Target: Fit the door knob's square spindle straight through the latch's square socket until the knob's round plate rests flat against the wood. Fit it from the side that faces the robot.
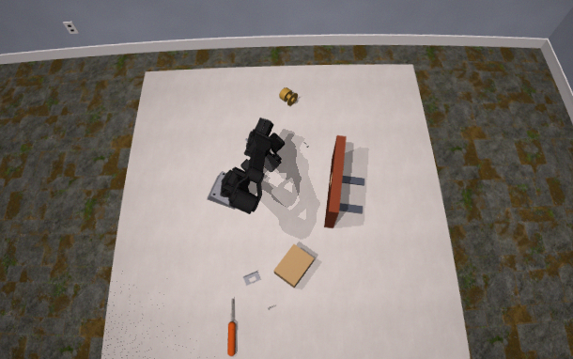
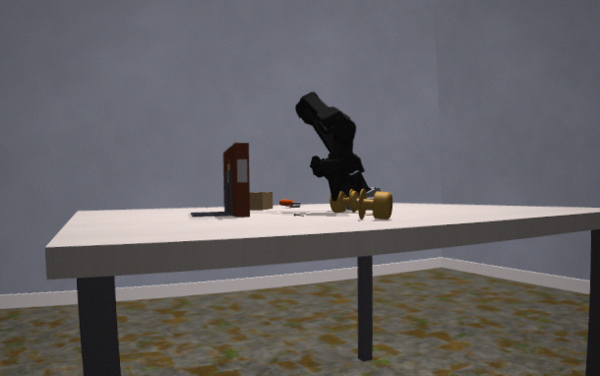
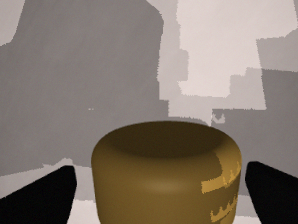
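A brass knob (image 3: 165, 185) stands between the fingertips of my gripper (image 3: 161, 174), with a narrow gap on each side. The gripper is open, low over the table. The knob's plate and spindle are hidden in the wrist view. In the exterior view this knob (image 2: 337, 202) is partly covered by the arm and the nearer knob; in the top view the arm hides it. A second brass knob (image 1: 286, 95) (image 2: 383, 205) lies on its side at the back. The red-brown wooden panel (image 1: 334, 188) (image 2: 241, 197) stands upright on dark feet. Its latch plate (image 2: 242, 170) shows in its edge; the socket cannot be made out.
A tan block (image 1: 294, 265) (image 2: 261, 201), a grey plate with a hole (image 1: 246, 280) and an orange screwdriver (image 1: 231, 338) (image 2: 285, 202) lie on the other side of the arm from the second knob. Small screws (image 1: 306, 145) (image 1: 271, 307) lie on the table.
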Motion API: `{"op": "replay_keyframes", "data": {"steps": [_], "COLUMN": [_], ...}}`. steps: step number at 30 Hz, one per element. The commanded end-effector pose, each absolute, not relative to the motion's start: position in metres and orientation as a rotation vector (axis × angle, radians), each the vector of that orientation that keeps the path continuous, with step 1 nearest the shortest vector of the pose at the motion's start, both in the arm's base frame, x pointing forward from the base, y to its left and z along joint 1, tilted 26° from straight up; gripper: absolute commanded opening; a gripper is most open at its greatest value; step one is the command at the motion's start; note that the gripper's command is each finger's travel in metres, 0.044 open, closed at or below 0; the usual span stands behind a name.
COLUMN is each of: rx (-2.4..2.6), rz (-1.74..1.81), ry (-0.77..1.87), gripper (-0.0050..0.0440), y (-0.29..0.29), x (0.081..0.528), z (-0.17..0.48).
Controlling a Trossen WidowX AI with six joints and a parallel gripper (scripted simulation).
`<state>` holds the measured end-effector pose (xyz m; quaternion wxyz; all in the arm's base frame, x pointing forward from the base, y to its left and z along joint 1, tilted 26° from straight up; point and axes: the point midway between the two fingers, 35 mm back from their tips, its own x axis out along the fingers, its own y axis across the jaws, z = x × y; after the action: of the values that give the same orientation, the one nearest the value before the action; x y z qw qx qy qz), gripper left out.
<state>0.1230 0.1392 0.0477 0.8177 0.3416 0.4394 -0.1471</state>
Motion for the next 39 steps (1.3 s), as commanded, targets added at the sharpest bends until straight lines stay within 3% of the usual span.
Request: {"op": "replay_keyframes", "data": {"steps": [1, 15, 26, 39], "rx": [0.720, 0.720, 0.720, 0.720], "rz": [-0.312, -0.312, -0.312, -0.312], "ry": [0.940, 0.940, 0.940, 0.940], "gripper": [0.0337, 0.0257, 0.0000, 0.0000], "y": [0.139, 0.139, 0.140, 0.143], "x": [0.123, 0.123, 0.120, 0.109], "z": [0.046, 0.046, 0.053, 0.075]}}
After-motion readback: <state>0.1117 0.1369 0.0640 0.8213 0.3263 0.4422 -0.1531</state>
